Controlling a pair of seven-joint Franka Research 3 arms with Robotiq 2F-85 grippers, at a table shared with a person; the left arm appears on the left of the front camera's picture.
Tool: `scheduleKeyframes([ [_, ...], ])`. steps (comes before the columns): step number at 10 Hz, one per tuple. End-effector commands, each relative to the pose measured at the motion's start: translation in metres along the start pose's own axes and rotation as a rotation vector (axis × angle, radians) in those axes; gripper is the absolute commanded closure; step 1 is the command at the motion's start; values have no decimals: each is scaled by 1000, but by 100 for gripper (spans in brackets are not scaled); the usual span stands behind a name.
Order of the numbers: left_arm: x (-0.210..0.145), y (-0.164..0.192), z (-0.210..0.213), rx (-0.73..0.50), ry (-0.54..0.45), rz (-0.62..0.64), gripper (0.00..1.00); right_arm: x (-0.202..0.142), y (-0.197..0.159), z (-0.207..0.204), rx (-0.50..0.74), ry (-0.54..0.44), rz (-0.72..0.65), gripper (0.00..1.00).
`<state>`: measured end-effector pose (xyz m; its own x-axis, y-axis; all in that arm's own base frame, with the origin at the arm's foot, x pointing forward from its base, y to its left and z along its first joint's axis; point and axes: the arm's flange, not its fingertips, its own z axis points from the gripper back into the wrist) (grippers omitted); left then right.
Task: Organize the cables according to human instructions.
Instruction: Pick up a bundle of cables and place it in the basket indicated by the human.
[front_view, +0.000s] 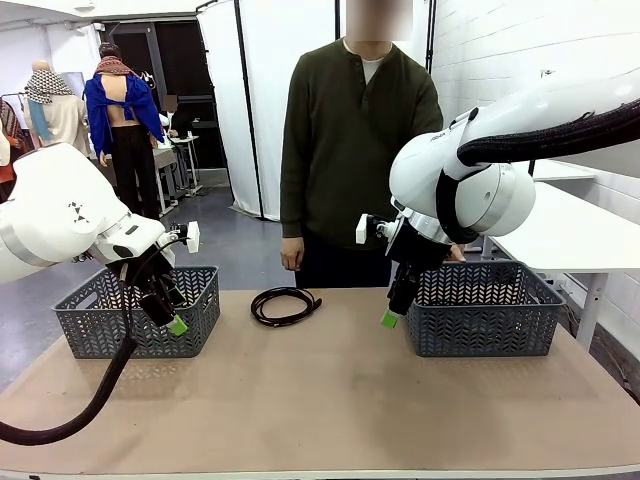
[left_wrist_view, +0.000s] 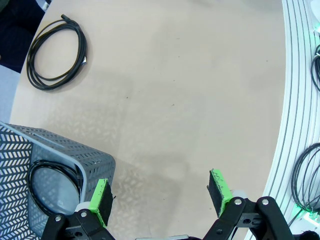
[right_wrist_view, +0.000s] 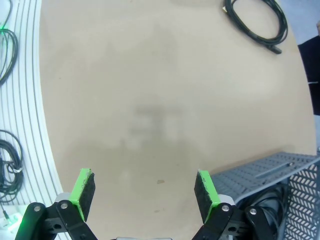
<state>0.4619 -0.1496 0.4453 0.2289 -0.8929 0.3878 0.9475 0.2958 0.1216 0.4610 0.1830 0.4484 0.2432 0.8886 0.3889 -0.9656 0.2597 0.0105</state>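
One coiled black cable (front_view: 283, 305) lies on the table's far middle, between the two baskets; it also appears as the cable (left_wrist_view: 56, 52) in the left wrist view and the cable (right_wrist_view: 256, 22) in the right wrist view. Another coiled cable (left_wrist_view: 52, 182) lies inside the left grey basket (front_view: 140, 310). Black cords (right_wrist_view: 265, 202) lie in the right basket (front_view: 485, 308). My left gripper (front_view: 172, 318) hangs in front of the left basket, open and holding nothing (left_wrist_view: 162, 192). In front of the right basket's left corner, my right gripper (front_view: 392, 315) is open with nothing in it (right_wrist_view: 145, 192).
A person (front_view: 355, 150) stands at the table's far side, one arm down, the other hand at the right basket's far rim. The tan tabletop (front_view: 330, 400) spreads wide in front of the baskets. Black wires (left_wrist_view: 307, 185) hang beyond the table's railed near edge.
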Motion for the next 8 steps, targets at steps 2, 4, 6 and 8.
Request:
scheduleKeyframes([
  [2, 1, 0, 3, -7, 4, 2, 0, 0, 0, 0, 0, 0, 0, 0],
  [4, 1, 0, 3, -7, 4, 2, 0, 20, -12, -1, -1, 37, 83, 0],
  [6, 1, 0, 3, -7, 4, 2, 0, 50, -35, -6, 15, 111, 176, 0],
  [8, 1, 0, 3, -7, 4, 2, 0, 79, -55, -17, 88, 180, 292, 0],
])
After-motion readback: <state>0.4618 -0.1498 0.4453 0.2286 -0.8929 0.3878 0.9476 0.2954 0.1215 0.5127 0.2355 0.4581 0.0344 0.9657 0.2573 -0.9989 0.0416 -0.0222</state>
